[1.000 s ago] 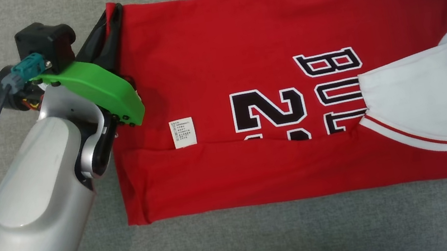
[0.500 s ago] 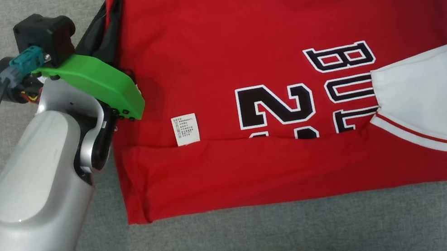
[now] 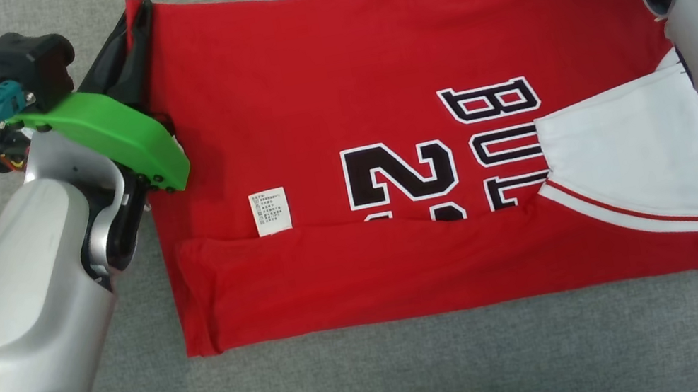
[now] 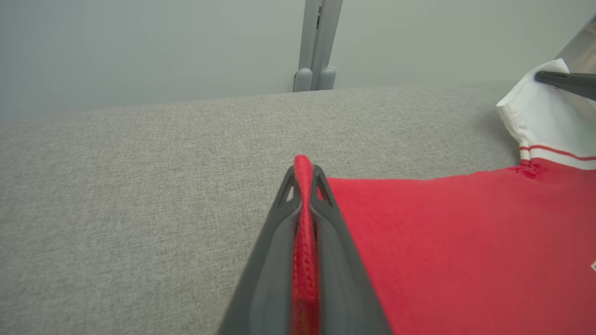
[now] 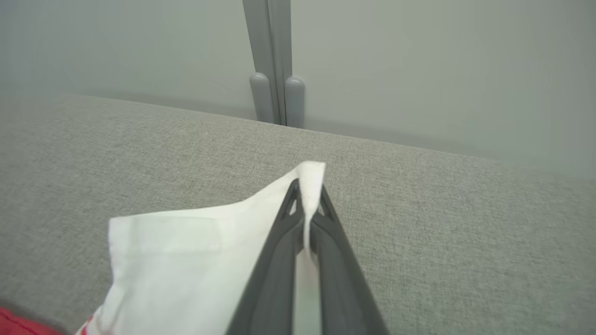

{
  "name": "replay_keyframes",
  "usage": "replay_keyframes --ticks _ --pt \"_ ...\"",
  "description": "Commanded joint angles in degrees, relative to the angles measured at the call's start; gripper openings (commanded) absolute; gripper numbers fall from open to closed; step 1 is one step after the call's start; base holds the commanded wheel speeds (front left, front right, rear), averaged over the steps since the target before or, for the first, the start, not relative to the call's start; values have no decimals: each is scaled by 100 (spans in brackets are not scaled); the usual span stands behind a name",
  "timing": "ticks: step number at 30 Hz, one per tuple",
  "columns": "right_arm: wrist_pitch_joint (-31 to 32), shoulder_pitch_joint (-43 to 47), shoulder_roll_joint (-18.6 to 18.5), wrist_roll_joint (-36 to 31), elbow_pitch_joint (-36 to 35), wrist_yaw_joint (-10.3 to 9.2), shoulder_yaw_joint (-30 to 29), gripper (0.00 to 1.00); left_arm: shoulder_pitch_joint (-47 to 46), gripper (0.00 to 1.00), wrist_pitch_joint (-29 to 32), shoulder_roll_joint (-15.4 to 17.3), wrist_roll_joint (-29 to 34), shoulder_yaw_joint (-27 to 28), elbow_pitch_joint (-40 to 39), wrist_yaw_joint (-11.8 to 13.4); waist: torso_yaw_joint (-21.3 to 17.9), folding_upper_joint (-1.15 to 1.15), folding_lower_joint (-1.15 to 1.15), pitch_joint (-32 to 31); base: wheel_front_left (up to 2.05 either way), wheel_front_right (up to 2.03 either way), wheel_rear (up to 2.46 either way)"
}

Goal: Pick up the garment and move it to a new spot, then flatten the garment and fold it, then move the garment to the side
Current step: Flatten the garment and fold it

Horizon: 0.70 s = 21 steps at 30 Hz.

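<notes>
shirt (image 3: 312, 66) lies on the grey fabric (image 3: 383, 391) — left jaws clamp its far red corner, right jaws the white sleeve tip — likely to fold that edge over.

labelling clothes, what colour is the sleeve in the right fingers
White sleeve, best in the right wrist view.

The garment (image 3: 312, 66) lies flat on the padded surface (image 3: 382, 384). Its hem corner (image 4: 302, 163) sits pinched between the left gripper (image 4: 305, 171)'s fingers, and the body spreads to their right. What looks like a sleeve corner (image 5: 311, 171) stands between the right gripper (image 5: 307, 186)'s closed fingers, with cloth trailing to their left. A post (image 5: 274, 70) rises beyond both fingertips, behind the surface's far edge.
</notes>
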Motion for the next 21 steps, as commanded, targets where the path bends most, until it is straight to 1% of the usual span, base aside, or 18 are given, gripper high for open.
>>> replay_keyframes --ticks 1,6,10,13,17,21 --pt "-128 164 14 149 -31 -10 108 0 125 0 -42 81 -68 13 33 -59 -198 0 -1 -289 0 0 0" --pt "-465 670 -72 704 -374 -10 609 0 527 0 -118 245 -196 26 59 -128 -412 0 -1 -730 0 0 0" --pt "-603 1313 -279 1338 -978 -10 992 0 972 0 -216 404 -262 13 -64 -149 -560 0 -1 -1061 0 0 0" --pt "-604 1885 -528 1799 -1608 -10 1186 0 1292 0 -291 511 -317 9 -250 -123 -649 0 -1 -1275 0 0 0" --pt "-556 2700 -800 2218 -2456 -10 1232 0 1704 0 -453 618 -377 55 -569 -4 -733 0 -1 -1481 0 0 0" --pt "-530 3561 -892 2336 -3183 -10 1078 0 2170 0 -638 731 -391 77 -878 148 -803 0 -1 -1630 0 0 0"
